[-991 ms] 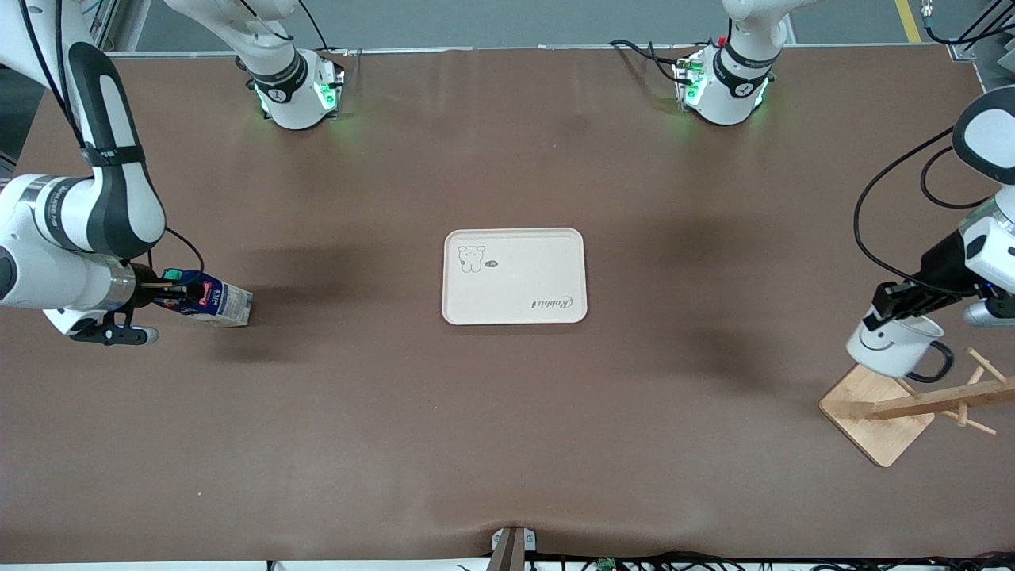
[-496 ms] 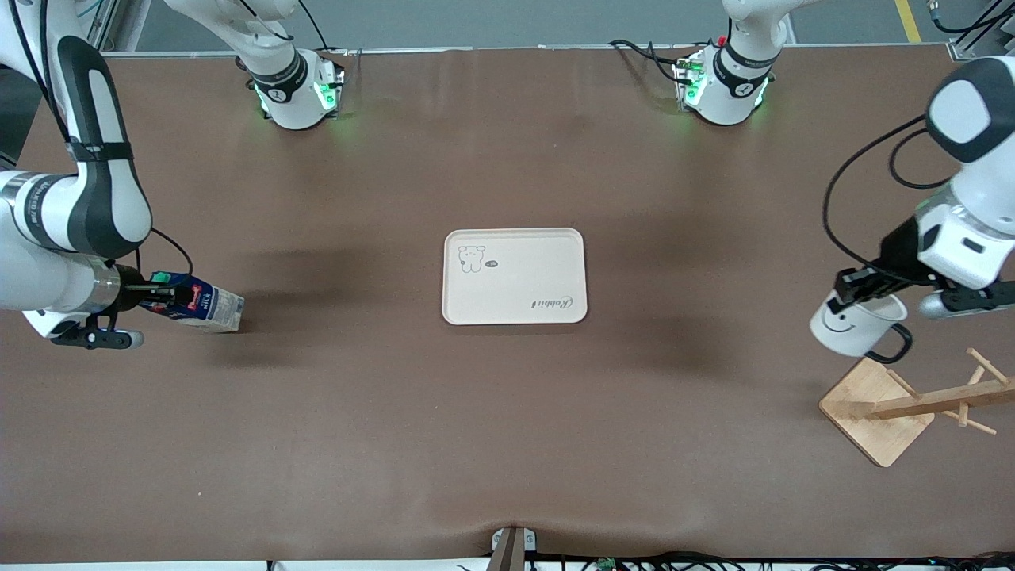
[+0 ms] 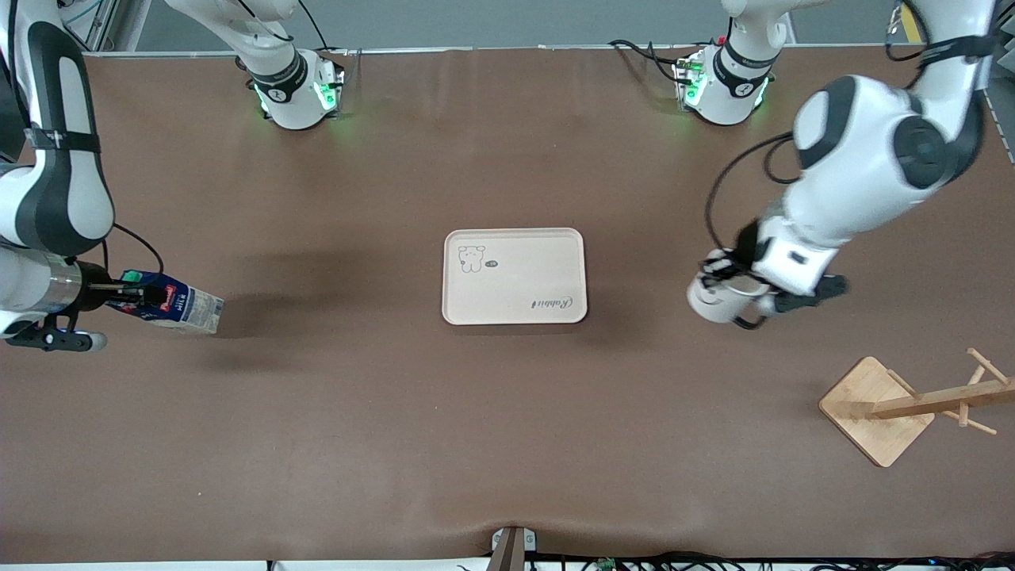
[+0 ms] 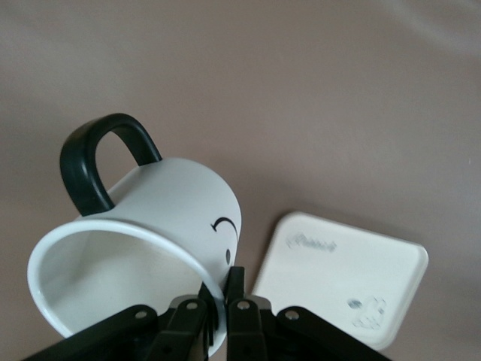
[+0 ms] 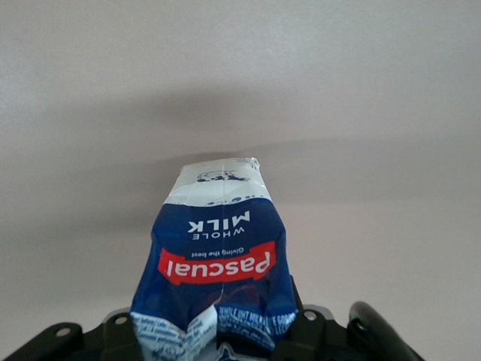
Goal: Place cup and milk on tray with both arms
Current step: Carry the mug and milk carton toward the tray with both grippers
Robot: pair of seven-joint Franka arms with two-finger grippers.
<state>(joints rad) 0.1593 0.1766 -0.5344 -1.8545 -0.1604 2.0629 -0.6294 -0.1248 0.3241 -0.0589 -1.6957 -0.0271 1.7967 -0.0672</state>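
Note:
The cream tray [image 3: 514,275] with the bear drawing lies at the table's middle; it also shows in the left wrist view [image 4: 338,278]. My left gripper [image 3: 725,274] is shut on the rim of the white smiley cup [image 3: 718,299], carried tilted in the air over the table between the tray and the wooden stand; the left wrist view shows the cup [image 4: 158,218] with one finger inside its rim and one outside. My right gripper [image 3: 131,295] is shut on the top of the dark-blue milk carton [image 3: 170,304], held tilted at the right arm's end; the carton [image 5: 218,263] shows in the lower middle of the right wrist view.
A wooden mug stand [image 3: 912,400] with a square base stands at the left arm's end, nearer the front camera. The green-lit arm bases [image 3: 297,91] [image 3: 718,83] stand along the table's edge farthest from the front camera.
My left arm has carried the cup from over the wooden stand toward the tray. My right gripper has drawn the milk carton a little away from the tray.

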